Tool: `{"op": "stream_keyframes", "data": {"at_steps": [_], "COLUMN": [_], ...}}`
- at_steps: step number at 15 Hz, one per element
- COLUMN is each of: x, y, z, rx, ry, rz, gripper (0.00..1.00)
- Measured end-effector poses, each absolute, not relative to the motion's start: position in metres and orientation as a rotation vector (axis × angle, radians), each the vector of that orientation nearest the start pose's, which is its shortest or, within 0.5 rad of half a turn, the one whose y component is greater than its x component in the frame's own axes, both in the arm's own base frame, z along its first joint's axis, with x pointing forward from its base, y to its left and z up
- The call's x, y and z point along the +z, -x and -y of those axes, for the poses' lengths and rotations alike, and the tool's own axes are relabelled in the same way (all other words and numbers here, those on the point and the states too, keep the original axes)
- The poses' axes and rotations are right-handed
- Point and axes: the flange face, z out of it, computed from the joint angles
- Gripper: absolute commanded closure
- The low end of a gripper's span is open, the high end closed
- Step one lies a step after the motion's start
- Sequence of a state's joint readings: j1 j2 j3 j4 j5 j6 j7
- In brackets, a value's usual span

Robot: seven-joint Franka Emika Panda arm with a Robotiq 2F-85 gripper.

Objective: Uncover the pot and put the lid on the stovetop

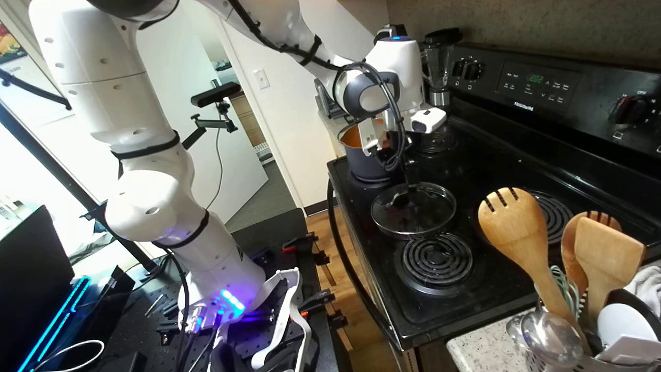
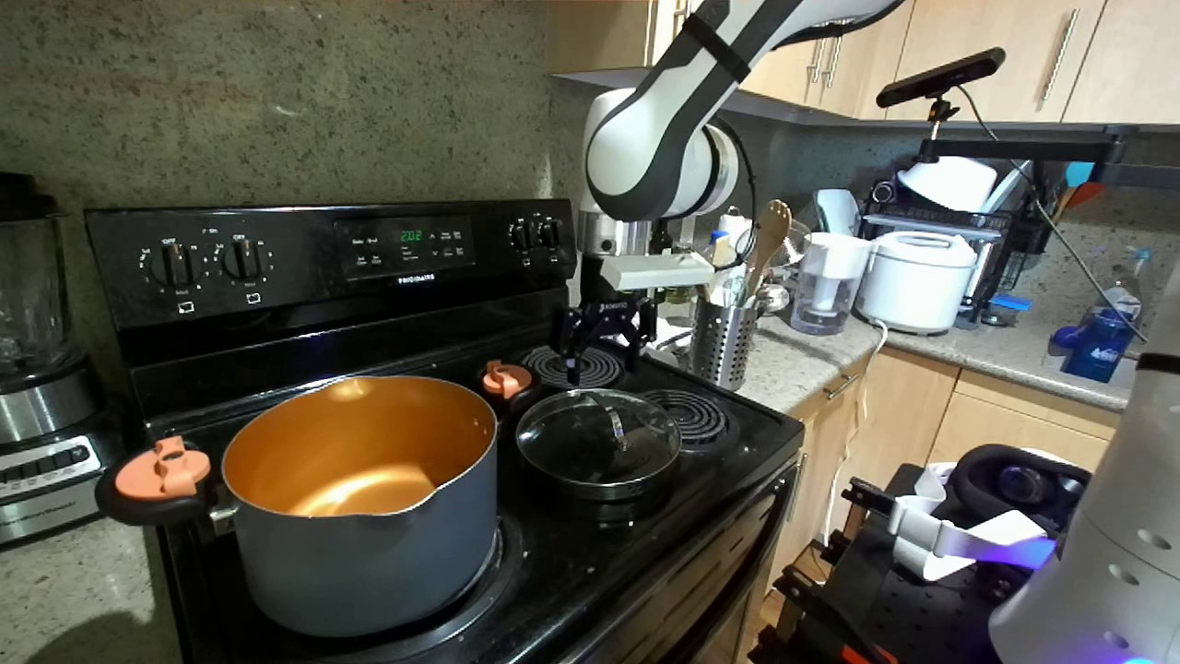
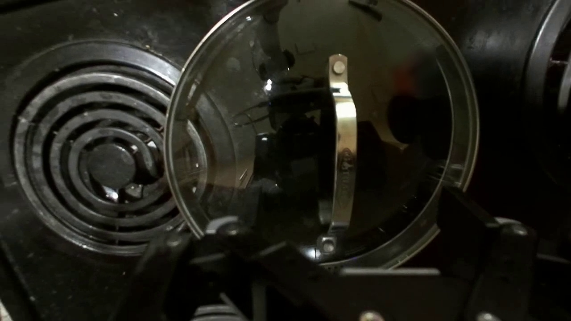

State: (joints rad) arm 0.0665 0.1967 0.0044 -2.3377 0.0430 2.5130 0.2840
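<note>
Clear glass in a metal rim: the lid [image 3: 308, 138] is laid, apparently flat, on the black stovetop [image 1: 490, 160], near its front edge and between the front burners. In the wrist view, the coil [image 3: 111, 165] at the front corner by the utensil holder [image 2: 722, 341] is partly overlapped by it. The pot [image 2: 369, 553] is uncovered at the opposite front corner. The jaws of the gripper [image 2: 604, 361] are spread, and nothing is pinched between them. The lid is set below them, and its handle [image 3: 345, 151] is aligned with its long axis from front to rear edge; the jaws are parted across that axis, along the stovetop's length. The asked-for result can be judged as reached, so a retreat is probably called for. By a straight rise the handle should be cleared; by a low sideways sweep it could be caught and the lid dragged. How much room is left above it cannot be told.
</note>
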Motion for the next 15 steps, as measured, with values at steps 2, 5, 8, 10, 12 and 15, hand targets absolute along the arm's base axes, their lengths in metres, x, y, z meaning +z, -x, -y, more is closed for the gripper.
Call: {"op": "stream_keyframes", "data": {"at_steps": [2, 5, 8, 10, 12, 15], "x": [0.27, 0.299, 0.325, 0.341, 0.354, 0.365], "y": [-0.506, -0.492, -0.478, -0.468, -0.459, -0.451], "z": [-0.036, -0.035, -0.035, -0.038, -0.042, -0.05], "rx": [0.032, 0.012, -0.015, -0.038, -0.064, -0.089], "ry": [3.097, 3.109, 3.118, 3.121, 3.124, 3.133], "rz": [-0.385, -0.402, -0.387, -0.372, -0.352, -0.317], "gripper": [0.0, 0.0, 0.0, 0.0, 0.0, 0.0]}}
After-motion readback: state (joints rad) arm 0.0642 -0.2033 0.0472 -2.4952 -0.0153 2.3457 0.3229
